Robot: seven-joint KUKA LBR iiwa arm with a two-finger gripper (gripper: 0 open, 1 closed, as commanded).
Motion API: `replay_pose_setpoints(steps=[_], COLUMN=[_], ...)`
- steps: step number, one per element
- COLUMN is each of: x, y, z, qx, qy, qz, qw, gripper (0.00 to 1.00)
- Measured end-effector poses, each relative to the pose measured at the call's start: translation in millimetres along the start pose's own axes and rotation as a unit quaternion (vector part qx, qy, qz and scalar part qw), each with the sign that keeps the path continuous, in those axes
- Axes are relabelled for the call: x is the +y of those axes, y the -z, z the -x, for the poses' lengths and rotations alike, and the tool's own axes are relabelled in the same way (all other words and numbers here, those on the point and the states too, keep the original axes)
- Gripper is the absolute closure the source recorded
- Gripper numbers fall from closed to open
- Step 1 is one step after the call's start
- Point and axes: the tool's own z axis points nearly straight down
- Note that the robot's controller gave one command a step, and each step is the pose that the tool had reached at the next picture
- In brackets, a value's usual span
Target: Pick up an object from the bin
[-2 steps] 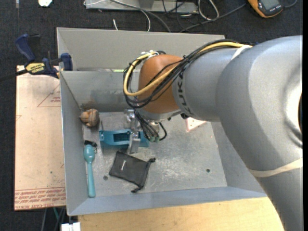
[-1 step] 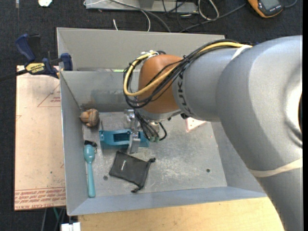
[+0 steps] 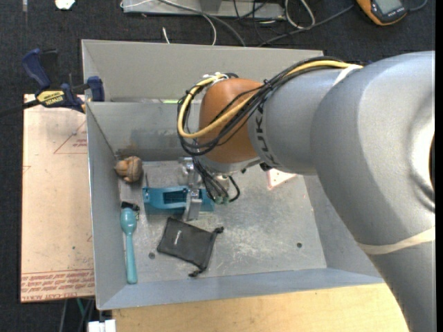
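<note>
Camera view: the grey metal bin (image 3: 208, 286) holds a few loose items. The arm (image 3: 332, 123) enters from the right, its orange wrist cover (image 3: 225, 126) looped with yellow and black cables (image 3: 184, 116). The claw (image 3: 194, 198) is low over the bin floor, at the right end of a teal boxy plastic piece (image 3: 163, 199) lying left of centre. Contact appears likely, but whether the claw is apart, together or clamped cannot be told. A black flat pouch (image 3: 185, 243) lies just below the teal piece. A teal spoon (image 3: 129, 244) lies along the left wall, bowl uppermost. A brown fuzzy lump (image 3: 129, 167) sits in the far left corner. A pink-and-white scrap (image 3: 280, 178) shows beneath the arm.
</note>
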Motion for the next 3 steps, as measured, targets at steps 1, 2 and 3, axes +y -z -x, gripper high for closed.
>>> replay_pose_setpoints(steps=[1,2,3], x=[0.0,0.0,0.0], y=[0.0,0.0,0.0], z=[0.0,0.0,0.0], qx=[0.0000,0.0000,0.0000], qy=[0.000,0.000,0.000], qz=[0.000,0.000,0.000], qw=[1.0000,1.0000,1.0000], gripper=[1.00,1.00,1.00])
